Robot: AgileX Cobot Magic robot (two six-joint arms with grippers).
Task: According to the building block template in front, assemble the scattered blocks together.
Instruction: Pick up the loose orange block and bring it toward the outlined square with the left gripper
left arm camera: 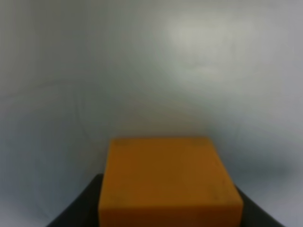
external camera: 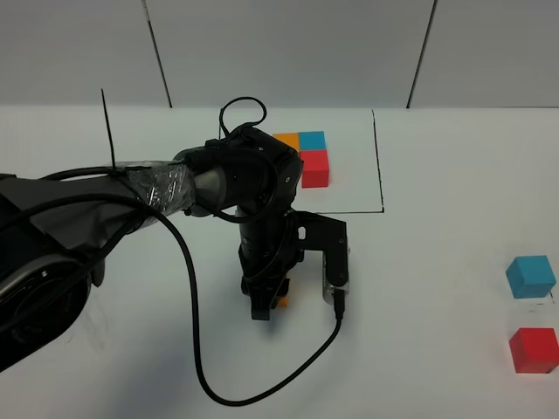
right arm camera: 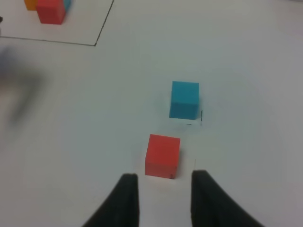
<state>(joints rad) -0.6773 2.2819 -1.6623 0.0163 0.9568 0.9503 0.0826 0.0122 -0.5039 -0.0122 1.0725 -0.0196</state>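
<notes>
The building block template is an orange (external camera: 286, 140), blue (external camera: 312, 140) and red (external camera: 314, 168) cluster at the back centre, inside a thin black frame (external camera: 381, 175). My left gripper (external camera: 266, 305) points down at the table's middle, shut on the orange block (external camera: 281, 302). That block sits low in the left wrist view (left arm camera: 168, 184), with a dark finger (left arm camera: 75, 208) at each side. The light blue block (external camera: 530, 276) and the red block (external camera: 534, 349) lie at the right edge. In the right wrist view my right gripper (right arm camera: 163, 182) hovers just short of the red block (right arm camera: 162, 155), its fingers apart with nothing between them. The blue block (right arm camera: 184, 99) lies beyond the red one.
A black cable (external camera: 196, 349) loops from the left arm across the front of the white table (external camera: 437, 262). A thin black rod (external camera: 107, 131) stands up at the left. The template's corner (right arm camera: 51, 10) shows far off in the right wrist view.
</notes>
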